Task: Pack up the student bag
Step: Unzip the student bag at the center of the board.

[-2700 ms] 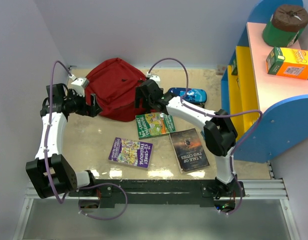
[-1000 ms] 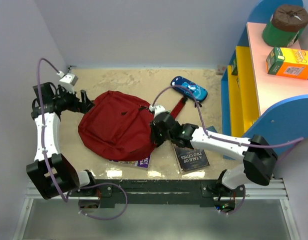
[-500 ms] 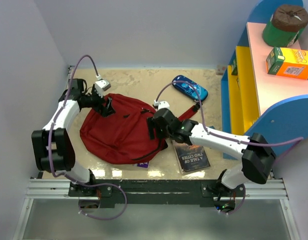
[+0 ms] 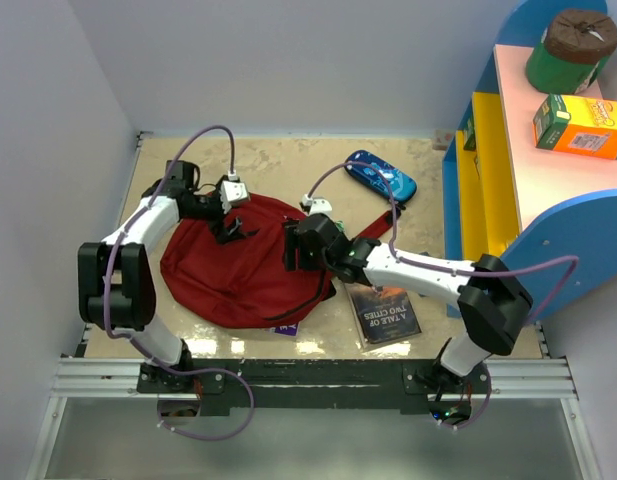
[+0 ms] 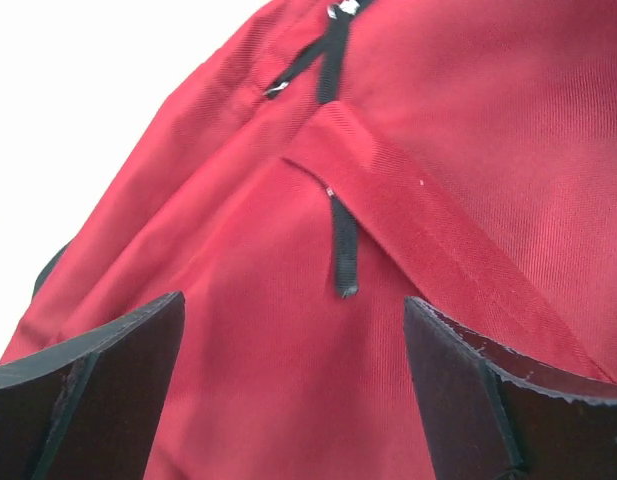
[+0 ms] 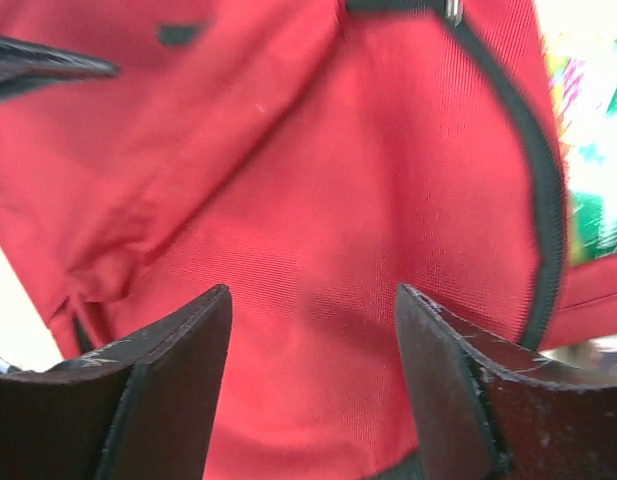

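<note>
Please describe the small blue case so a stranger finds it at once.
Start at the yellow shelf on the right. Left of it, on the table, lies the pencil case. It is small and glossy blue; the nearby bag is large, red.

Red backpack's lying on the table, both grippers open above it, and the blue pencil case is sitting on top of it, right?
Not quite. The blue pencil case lies on the table beyond the red backpack, apart from it, as the top external view shows. The left gripper and right gripper are indeed open above the backpack.
</note>
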Robot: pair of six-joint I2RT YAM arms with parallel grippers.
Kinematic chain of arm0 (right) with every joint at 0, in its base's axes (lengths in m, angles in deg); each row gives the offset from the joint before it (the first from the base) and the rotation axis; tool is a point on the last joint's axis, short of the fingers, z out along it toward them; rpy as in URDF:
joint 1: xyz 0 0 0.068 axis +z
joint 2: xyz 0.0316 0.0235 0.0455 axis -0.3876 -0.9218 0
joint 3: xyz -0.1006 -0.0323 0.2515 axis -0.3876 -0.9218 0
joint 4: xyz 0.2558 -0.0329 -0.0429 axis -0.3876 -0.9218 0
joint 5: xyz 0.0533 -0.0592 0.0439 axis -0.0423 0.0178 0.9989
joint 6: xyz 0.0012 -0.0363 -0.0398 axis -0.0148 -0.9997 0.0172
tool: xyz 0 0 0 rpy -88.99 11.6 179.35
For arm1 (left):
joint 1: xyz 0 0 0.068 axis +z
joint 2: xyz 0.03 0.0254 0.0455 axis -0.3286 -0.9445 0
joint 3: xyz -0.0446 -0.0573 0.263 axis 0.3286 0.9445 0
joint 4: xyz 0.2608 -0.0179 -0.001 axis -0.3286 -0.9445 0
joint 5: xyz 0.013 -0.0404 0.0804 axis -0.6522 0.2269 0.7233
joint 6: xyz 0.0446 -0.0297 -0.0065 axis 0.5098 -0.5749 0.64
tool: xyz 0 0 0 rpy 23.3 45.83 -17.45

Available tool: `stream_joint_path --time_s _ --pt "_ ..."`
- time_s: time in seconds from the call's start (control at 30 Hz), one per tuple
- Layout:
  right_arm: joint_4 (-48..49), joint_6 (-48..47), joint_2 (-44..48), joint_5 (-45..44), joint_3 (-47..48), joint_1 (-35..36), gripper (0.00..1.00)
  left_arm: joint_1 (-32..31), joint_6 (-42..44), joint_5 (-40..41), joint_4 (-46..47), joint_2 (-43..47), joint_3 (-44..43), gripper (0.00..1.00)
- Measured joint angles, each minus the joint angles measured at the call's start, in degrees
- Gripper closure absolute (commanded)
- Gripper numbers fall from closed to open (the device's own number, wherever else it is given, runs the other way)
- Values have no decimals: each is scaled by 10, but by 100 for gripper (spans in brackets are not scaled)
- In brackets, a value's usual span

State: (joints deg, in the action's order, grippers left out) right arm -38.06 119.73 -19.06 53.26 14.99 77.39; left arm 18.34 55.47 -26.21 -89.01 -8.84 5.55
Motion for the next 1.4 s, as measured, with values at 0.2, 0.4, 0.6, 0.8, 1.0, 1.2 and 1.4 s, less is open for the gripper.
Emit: stream_joint_path --time_s 0.2,0.4,0.6,0.8,1.0,1.2,1.4 --pt "52 47 -32 14 -67 0 38 -12 68 -6 -31 -42 -9 11" --pt "81 65 -32 21 -80 0 46 -22 117 -8 -61 -57 -19 13" --pt "103 68 -32 24 -99 0 50 -43 132 -8 -61 -59 -20 21" --pt "116 70 -32 24 -108 0 53 -61 141 1 -65 -76 -26 43" --pt "120 69 -32 25 -109 0 56 -74 144 25 -65 -89 -27 78" --pt "125 69 -32 27 -112 0 57 -86 138 48 -70 -92 -37 100" --pt "127 70 -32 29 -112 0 57 -87 112 66 -59 -81 -43 100"
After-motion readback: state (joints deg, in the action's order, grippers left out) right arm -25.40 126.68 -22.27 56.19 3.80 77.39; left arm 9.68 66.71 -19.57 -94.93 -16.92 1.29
